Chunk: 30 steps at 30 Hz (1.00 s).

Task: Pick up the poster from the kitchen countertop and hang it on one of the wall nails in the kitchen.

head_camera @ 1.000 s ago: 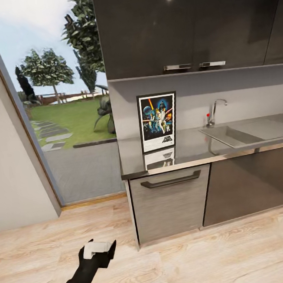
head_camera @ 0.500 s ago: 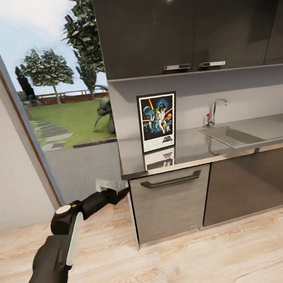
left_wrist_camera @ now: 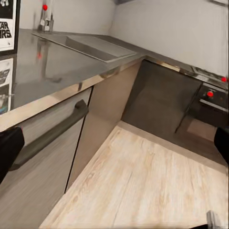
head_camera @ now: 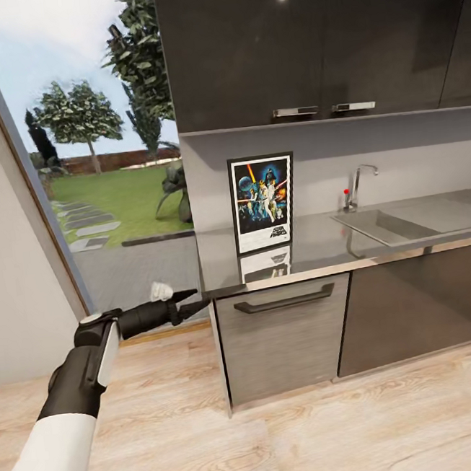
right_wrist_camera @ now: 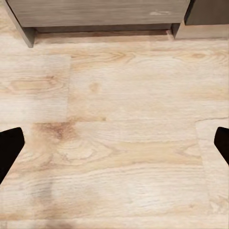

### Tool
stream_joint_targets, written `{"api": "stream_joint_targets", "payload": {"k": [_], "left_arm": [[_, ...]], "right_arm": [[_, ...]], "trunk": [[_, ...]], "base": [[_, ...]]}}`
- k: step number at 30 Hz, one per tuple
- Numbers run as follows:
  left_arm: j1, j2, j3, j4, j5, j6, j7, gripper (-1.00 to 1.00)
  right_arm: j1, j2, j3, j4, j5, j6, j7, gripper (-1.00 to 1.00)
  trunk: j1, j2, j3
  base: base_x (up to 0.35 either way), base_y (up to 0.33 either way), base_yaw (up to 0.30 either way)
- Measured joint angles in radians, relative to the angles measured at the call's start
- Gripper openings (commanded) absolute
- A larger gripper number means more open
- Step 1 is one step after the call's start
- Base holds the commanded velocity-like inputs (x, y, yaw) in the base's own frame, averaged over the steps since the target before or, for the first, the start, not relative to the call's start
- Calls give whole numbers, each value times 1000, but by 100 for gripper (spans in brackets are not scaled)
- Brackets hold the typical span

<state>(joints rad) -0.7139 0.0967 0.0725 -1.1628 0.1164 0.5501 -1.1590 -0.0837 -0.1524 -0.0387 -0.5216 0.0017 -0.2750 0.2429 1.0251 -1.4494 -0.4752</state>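
Observation:
The poster (head_camera: 264,202) stands upright on the kitchen countertop (head_camera: 317,250), clear of the backsplash, and its reflection shows in the glossy slab. My left gripper (head_camera: 194,301) is open. It hovers at the countertop's left front corner, just below the edge and lower left of the poster. In the left wrist view the poster's lower corner (left_wrist_camera: 6,26) shows above the countertop (left_wrist_camera: 62,67), higher up than the left black fingertip. My right gripper (right_wrist_camera: 114,143) is open over bare wooden floor, holding nothing. The wall nails are out of view.
An inset steel sink (head_camera: 408,221) with a chrome tap (head_camera: 358,183) lies right of the poster. Dark upper cabinets (head_camera: 316,38) hang above. A drawer handle (head_camera: 284,301) sits under the counter edge. A tall glass pane (head_camera: 102,206) to the garden stands left.
My left arm rose from near the floor and stretched forward, bringing its gripper up to the countertop's left front corner. The poster has not moved.

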Motion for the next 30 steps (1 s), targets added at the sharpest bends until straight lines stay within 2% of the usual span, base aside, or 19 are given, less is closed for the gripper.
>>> {"api": "stream_joint_targets", "payload": {"k": [4,6,9,30], "left_arm": [[0,3,-1,5,1,-4,-36,100],[0,5,-1,8,0,-25,-118,100],[0,5,-1,2,0,-40,-163,100],[0,4,2,-4,-1,-48,-179,100]], "right_arm": [[0,-1,0,1,1,-1,5,100],[0,-1,0,2,1,-1,7,100],[0,-1,-1,3,1,-2,7,100],[0,1,1,8,4,-3,8,100]], "trunk": [[0,0,0],[0,0,0],[0,0,0],[-1,0,0]], "base": [[0,0,0],[0,0,0],[68,0,0],[231,-19,0]]}}
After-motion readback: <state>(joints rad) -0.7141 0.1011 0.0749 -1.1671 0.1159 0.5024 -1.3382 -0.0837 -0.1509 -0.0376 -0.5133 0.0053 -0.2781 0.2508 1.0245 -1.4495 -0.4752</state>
